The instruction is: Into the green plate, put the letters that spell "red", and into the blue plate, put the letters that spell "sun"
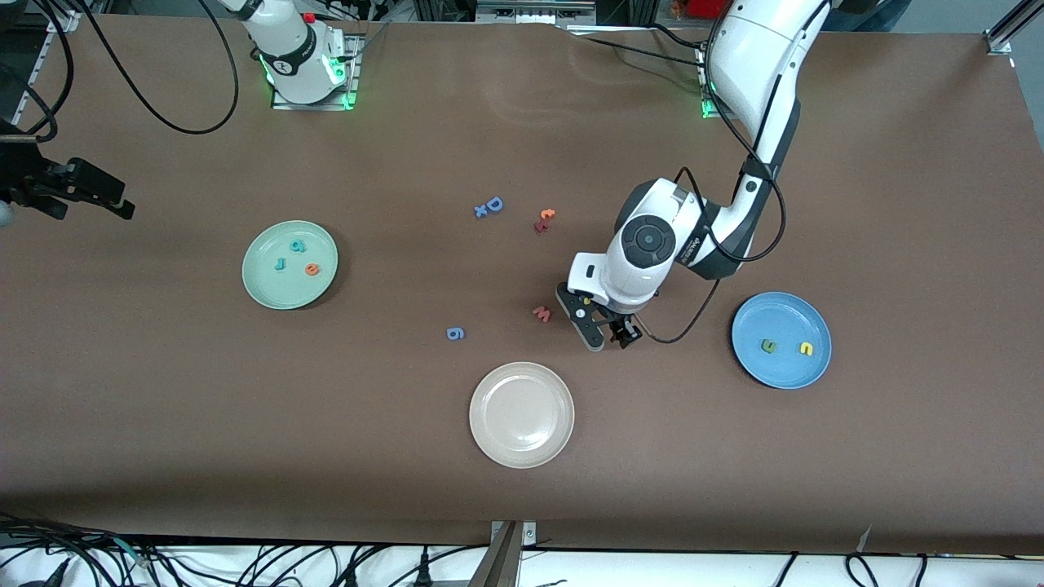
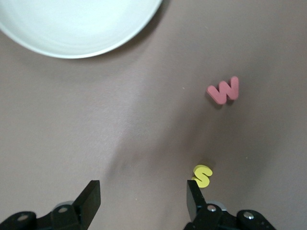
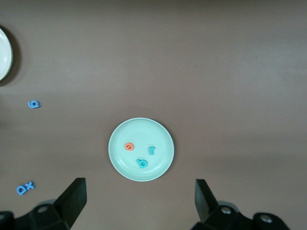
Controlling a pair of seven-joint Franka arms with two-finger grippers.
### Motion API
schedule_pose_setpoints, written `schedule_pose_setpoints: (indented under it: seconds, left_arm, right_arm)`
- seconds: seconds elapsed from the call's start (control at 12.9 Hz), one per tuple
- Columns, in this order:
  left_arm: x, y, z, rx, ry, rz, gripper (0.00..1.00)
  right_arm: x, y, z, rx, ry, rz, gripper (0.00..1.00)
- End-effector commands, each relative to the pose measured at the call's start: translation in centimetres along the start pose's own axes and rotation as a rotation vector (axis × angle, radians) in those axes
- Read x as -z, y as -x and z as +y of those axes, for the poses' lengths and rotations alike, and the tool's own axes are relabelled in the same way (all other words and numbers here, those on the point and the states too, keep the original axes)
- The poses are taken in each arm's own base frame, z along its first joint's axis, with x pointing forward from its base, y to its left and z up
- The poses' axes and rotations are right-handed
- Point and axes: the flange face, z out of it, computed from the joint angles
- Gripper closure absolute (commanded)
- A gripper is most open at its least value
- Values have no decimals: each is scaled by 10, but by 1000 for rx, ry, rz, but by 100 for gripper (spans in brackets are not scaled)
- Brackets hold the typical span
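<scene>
Table (image 1: 522,489): brown, carrying three plates and scattered foam letters.
Green plate (image 1: 290,265): pale mint, round, toward the right arm's end; a teal "r" (image 1: 280,263), teal "d" (image 1: 298,244) and orange "e" (image 1: 311,269) are held in it.
Blue plate (image 1: 781,340): bright blue, toward the left arm's end; a dark green letter (image 1: 767,346) and a yellow letter (image 1: 806,349) are held in it.
Left tool (image 2: 143,194): spread wide and empty, low over the table by the red "w" (image 2: 224,90).
Yellow "s" (image 2: 202,176): flat on the table, just beside one finger (image 2: 193,199).
Right tool (image 3: 139,197): spread wide, empty, high over the green plate, waiting.

Robotics lab, bolted arm bases (image 1: 306,77), cables (image 1: 163,106)
</scene>
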Motion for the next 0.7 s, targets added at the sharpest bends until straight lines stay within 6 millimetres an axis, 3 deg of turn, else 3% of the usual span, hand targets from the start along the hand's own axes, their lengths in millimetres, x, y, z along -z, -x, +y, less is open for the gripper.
schedule_pose_setpoints:
  seconds: [0.0,0.08,0.23,0.62]
  left_arm:
    - [-5,2,2,-208,-16,-8,22]
    - [-8,4,3,-259,-12,-13,22]
    - [-20,7,7,-306,1,-29,25]
    - [-44,-1,24,-352,-18,-22,31]
  right_arm:
    - [5,8,-1,-17,-2,3,0]
    - [7,10,9,-50,3,1,0]
    - [8,16,0,-40,17,-8,0]
    - [0,5,-11,-23,27,10,0]
